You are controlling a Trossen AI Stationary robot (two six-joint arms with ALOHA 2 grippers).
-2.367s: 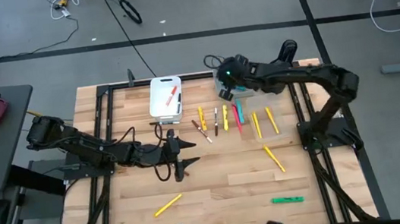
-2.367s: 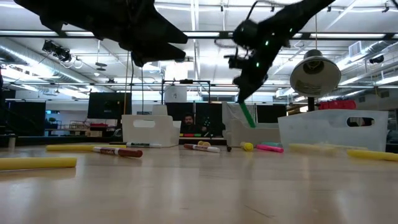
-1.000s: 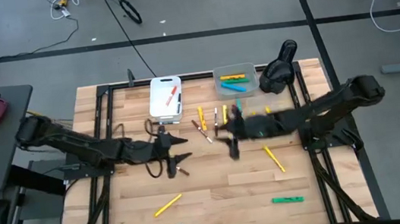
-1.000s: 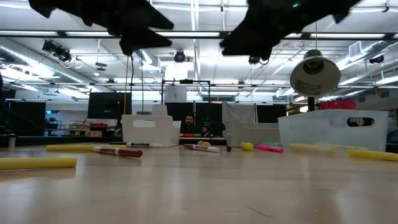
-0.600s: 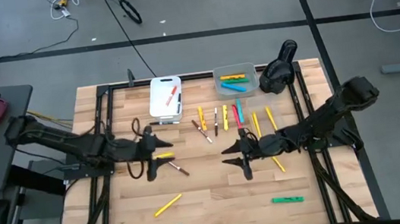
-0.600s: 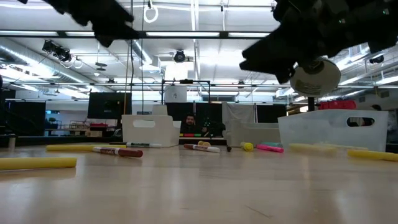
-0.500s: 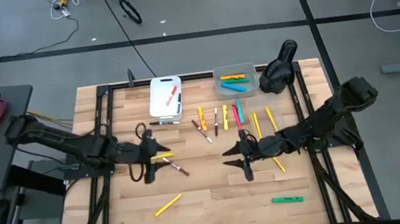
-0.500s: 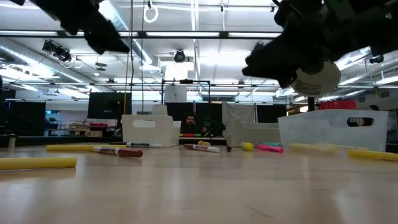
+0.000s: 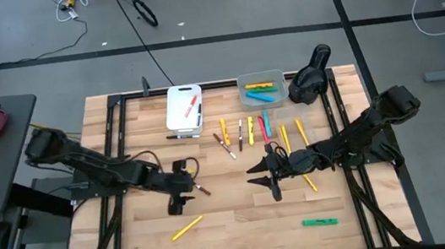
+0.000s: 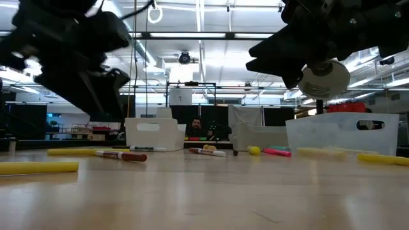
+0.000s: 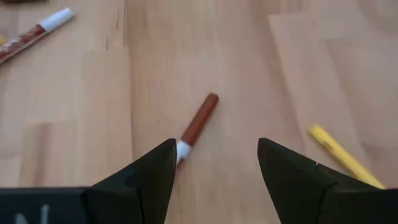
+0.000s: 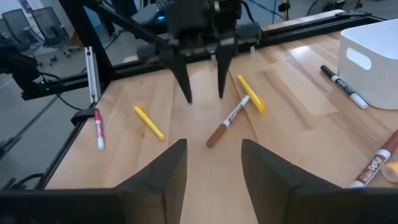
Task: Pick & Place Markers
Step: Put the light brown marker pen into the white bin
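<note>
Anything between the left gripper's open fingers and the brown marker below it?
No. The left wrist view shows bare wood between the left gripper and the brown marker, which lies just ahead, toward one finger.

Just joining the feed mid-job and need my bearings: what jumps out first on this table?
The left gripper hangs with fingers open over a brown marker, a yellow marker lying just beside it. The right gripper hovers empty and open mid-table, facing the left one. Behind them, a loose row of markers lies before the white bin and the grey bin, each already holding some.
</note>
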